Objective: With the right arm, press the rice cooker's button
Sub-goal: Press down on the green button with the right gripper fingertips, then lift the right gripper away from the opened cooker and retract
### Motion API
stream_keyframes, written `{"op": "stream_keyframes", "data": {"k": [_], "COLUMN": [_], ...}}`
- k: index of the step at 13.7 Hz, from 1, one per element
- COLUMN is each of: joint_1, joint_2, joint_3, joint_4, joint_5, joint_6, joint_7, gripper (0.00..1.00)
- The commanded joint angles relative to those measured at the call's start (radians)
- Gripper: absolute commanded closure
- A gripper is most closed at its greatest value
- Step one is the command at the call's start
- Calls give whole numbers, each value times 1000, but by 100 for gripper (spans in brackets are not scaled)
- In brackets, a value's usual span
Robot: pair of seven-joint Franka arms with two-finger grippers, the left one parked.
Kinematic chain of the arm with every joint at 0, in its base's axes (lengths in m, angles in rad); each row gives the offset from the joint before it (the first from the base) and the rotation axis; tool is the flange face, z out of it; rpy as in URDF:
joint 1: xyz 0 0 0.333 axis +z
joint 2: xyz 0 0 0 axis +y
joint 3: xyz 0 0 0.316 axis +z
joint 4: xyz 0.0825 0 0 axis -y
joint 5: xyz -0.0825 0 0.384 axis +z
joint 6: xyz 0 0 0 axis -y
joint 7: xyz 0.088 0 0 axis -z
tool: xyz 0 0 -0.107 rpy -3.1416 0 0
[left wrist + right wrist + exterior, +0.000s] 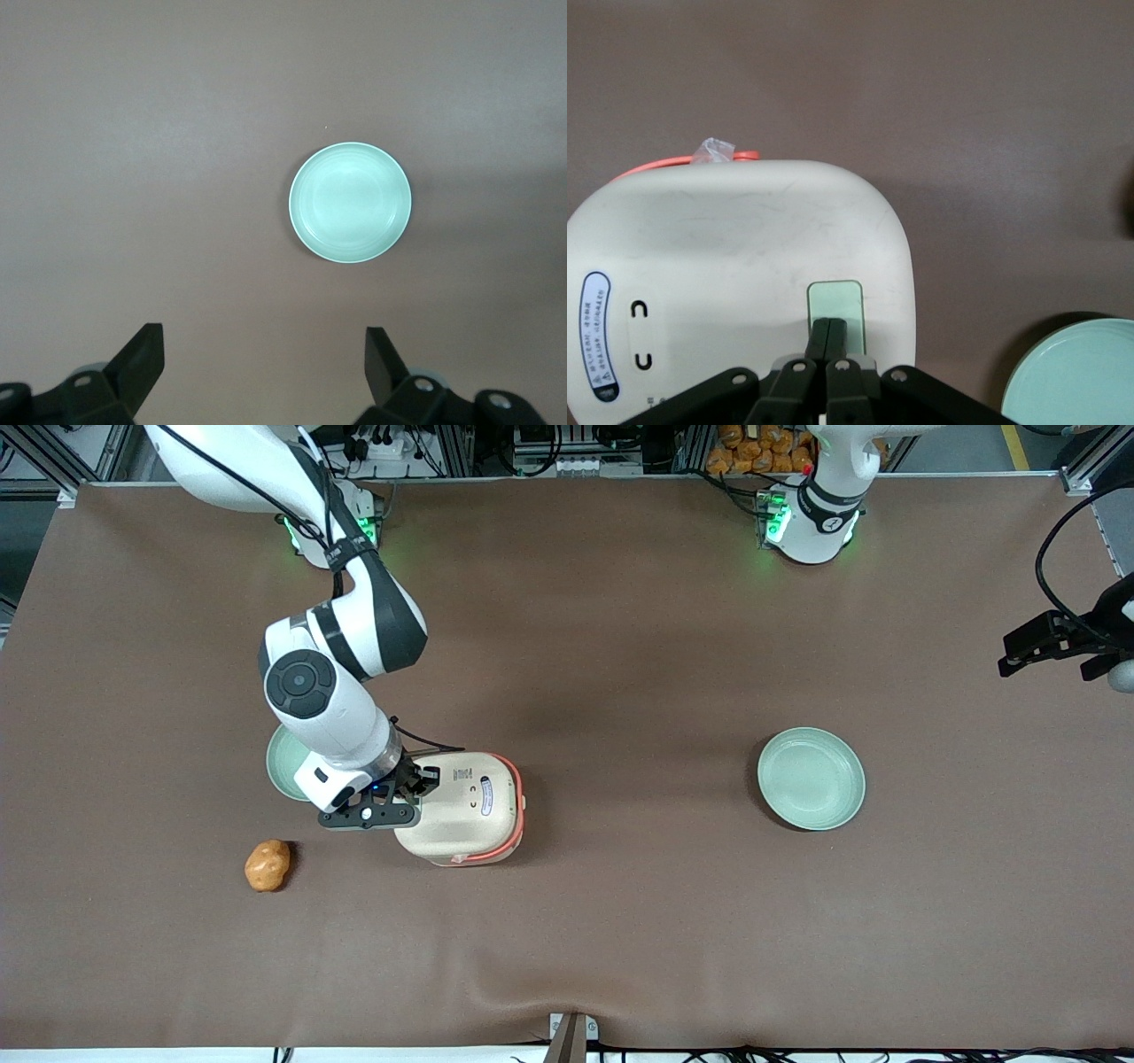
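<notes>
The cream rice cooker [465,806] stands on the brown table with its lid down and orange-pink trim along its edge. In the right wrist view the cooker [735,266] shows a pale green rectangular button [835,301] on its lid. My right arm's gripper [830,329] is shut, its two fingertips pressed together and resting on that green button. In the front view the gripper [409,779] sits at the cooker's edge toward the working arm's end of the table.
A pale green plate [285,766] lies partly under my arm beside the cooker and also shows in the right wrist view [1072,372]. A second green plate [811,778] lies toward the parked arm's end. A brown potato-like lump [267,865] lies nearer the front camera.
</notes>
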Motion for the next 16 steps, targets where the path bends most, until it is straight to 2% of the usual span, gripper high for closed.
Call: {"op": "stream_keyframes", "data": {"k": [1, 7, 8, 10, 13, 15, 16], "joint_1": [-4, -2, -2, 0, -4, -40, -63], "joint_2": [35, 49, 30, -20, -76, -108, -134], "joint_3": [-4, -4, -4, -4, -6, -7, -6], "joint_4": [-1, 13, 21, 44, 131, 197, 209], "joint_5": [-12, -4, 3, 2, 0, -1, 0], "joint_6": [6, -7, -14, -74, -219, -340, -387], "joint_7": [24, 30, 24, 24, 23, 23, 23], "gripper": [100, 100, 91, 61, 58, 47, 21]}}
